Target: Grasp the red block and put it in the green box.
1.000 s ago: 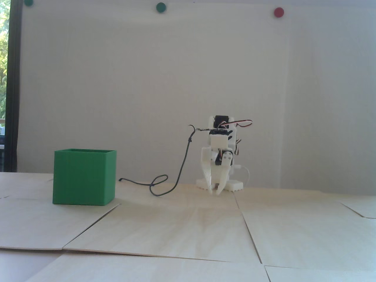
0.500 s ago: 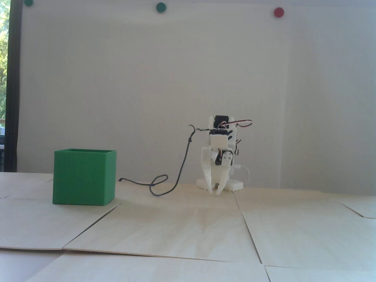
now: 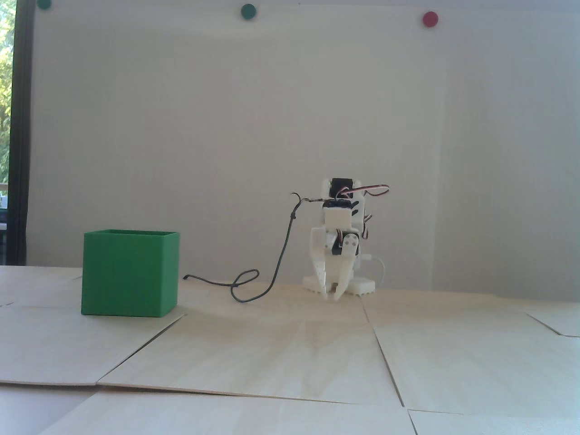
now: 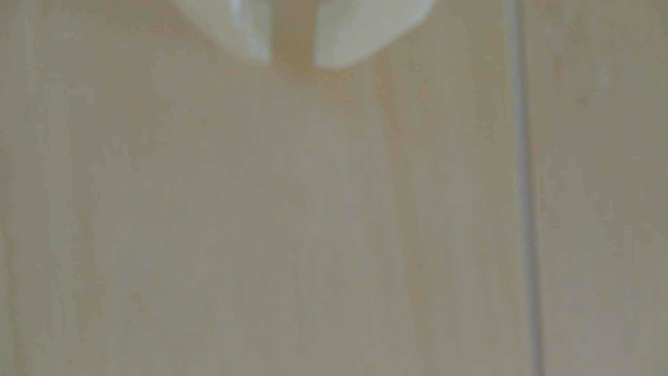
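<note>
The green box (image 3: 129, 273) stands on the wooden table at the left of the fixed view, its inside hidden from this low angle. The red block shows in neither view. The white arm is folded low at the back of the table, and my gripper (image 3: 332, 297) points down, its tips just above the table to the right of the box. In the wrist view my gripper (image 4: 292, 63) enters from the top edge. Its two white fingertips (image 4: 339, 39) stand a narrow gap apart, with only bare wood between them.
A black cable (image 3: 253, 285) loops on the table between the box and the arm. The table is made of light wooden panels with seams (image 4: 524, 202). Round green and red dots (image 3: 429, 18) sit high on the white wall.
</note>
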